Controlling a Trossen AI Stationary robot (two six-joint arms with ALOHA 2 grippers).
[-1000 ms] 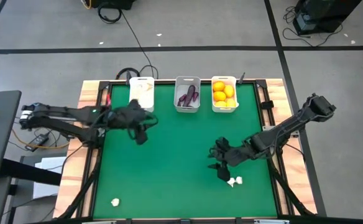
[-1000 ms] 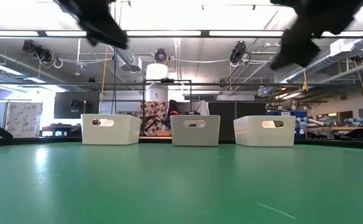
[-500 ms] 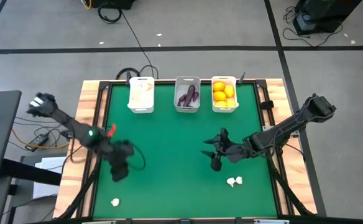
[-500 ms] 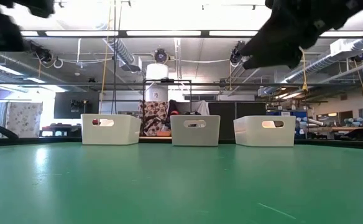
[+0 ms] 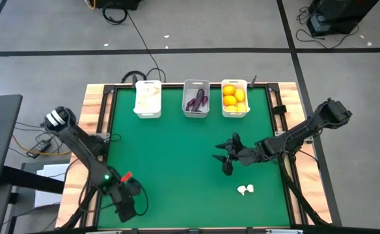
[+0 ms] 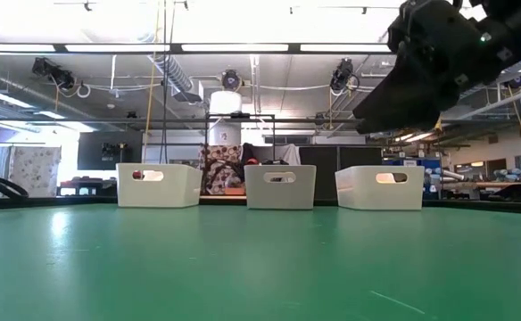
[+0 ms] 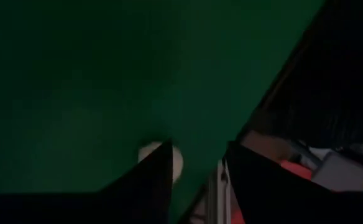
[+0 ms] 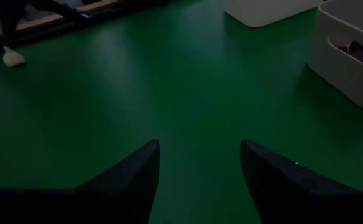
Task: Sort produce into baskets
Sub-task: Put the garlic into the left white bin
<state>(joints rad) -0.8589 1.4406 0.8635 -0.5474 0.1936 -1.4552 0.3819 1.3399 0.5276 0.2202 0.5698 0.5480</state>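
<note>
Tabletop (image 5: 177, 156): green, mostly bare; three baskets stand in a row along its far edge, and three loose garlic bulbs lie toward the near edge.

Left arm: reaches down to the near left corner, its left gripper (image 5: 126, 209) hanging right over the garlic there. In the left wrist view the fingers are parted, with nothing between them, and the bulb sits just past one tip.

Right arm: comes in from the right edge, its right gripper (image 5: 228, 157) hovering over the right half of the tabletop, released and empty, fingers spread wide in the right wrist view.

Left basket (image 5: 148, 99): white, holding pale garlic already.

Middle basket (image 5: 196, 98): holding purple eggplants.

Right basket (image 5: 235, 98): holding several yellow-orange citrus fruits.

Garlic at near left corner (image 5: 120, 211): on the tabletop, not yet gripped.

Garlic at near right (image 5: 244, 190): on the tabletop, near the right gripper but apart from it.

Progress: I'd say the sorting is nearly done. Citrus and eggplants all look put away, and only these three bulbs are left to go into the left basket.
</note>
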